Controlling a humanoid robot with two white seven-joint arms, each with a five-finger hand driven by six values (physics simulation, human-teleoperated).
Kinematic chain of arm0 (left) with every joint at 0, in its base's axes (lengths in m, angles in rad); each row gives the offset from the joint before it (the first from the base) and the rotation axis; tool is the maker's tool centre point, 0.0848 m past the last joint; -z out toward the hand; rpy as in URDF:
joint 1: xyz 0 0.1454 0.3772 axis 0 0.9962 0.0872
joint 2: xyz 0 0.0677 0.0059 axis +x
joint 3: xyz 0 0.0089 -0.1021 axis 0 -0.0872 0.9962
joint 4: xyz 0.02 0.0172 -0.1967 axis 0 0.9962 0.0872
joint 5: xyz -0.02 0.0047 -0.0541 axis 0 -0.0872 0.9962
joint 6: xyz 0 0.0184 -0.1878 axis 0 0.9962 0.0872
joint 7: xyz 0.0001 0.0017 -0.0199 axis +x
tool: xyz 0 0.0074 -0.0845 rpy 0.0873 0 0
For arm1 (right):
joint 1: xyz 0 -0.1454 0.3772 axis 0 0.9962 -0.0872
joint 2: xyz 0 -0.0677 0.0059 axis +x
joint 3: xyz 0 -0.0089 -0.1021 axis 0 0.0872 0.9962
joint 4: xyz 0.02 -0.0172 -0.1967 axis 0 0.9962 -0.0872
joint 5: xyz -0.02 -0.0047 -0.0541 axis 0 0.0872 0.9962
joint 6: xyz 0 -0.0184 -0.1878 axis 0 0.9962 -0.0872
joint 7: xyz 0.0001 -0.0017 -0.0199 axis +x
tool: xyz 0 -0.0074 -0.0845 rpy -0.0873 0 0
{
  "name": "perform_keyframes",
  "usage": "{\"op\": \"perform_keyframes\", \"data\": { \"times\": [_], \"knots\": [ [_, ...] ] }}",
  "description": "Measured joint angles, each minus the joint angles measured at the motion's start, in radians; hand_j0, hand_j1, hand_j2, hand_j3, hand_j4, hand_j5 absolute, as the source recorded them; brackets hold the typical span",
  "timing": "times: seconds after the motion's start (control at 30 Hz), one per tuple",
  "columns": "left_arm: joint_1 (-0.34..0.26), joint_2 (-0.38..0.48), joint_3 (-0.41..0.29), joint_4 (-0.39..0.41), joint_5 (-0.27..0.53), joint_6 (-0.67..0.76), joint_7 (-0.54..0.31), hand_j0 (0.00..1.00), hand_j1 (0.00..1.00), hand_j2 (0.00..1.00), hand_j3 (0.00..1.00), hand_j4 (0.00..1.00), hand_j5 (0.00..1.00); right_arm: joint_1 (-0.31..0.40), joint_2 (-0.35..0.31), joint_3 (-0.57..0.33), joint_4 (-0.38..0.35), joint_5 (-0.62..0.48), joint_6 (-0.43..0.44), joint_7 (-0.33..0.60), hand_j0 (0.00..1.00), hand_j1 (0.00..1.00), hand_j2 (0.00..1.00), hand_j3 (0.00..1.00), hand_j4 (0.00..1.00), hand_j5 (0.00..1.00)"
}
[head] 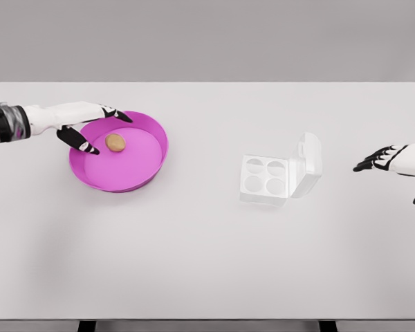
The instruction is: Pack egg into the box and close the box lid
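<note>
The egg (115, 142) is seen lying in the magenta bowl (145, 170), toward its left side, small, tan, smooth and rounded. It is bracketed by the spread fingers of the left hand (90, 128), which close on nothing yet; whether it is touched cannot be told. A poorly centred pinch could likely send so round a shape rolling away across the bowl floor. The box (265, 178), well right of the bowl, stands with its lid (308, 160) raised and four cups bare. The right hand (391, 160), farther right, is held loosely open and empty.
</note>
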Motion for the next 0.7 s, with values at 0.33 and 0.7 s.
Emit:
{"op": "perform_keyframes", "data": {
  "times": [0.33, 0.7],
  "knots": [
    [0.000, -0.001, -0.019, 0.007, 0.000, 0.000, 0.000, 0.83, 0.83, 0.83, 0.83, 0.83, 0.83, 0.003, 0.036, -0.022, 0.009, 0.017, 0.000, 0.000, 1.00, 1.00, 1.00, 1.00, 1.00, 1.00],
    [-0.005, -0.007, -0.023, 0.021, -0.022, 0.000, 0.000, 0.78, 0.78, 0.78, 0.78, 0.78, 0.78, 0.097, 0.245, -0.256, 0.080, 0.053, 0.000, 0.000, 1.00, 1.00, 1.00, 1.00, 1.00, 1.00]
  ]
}}
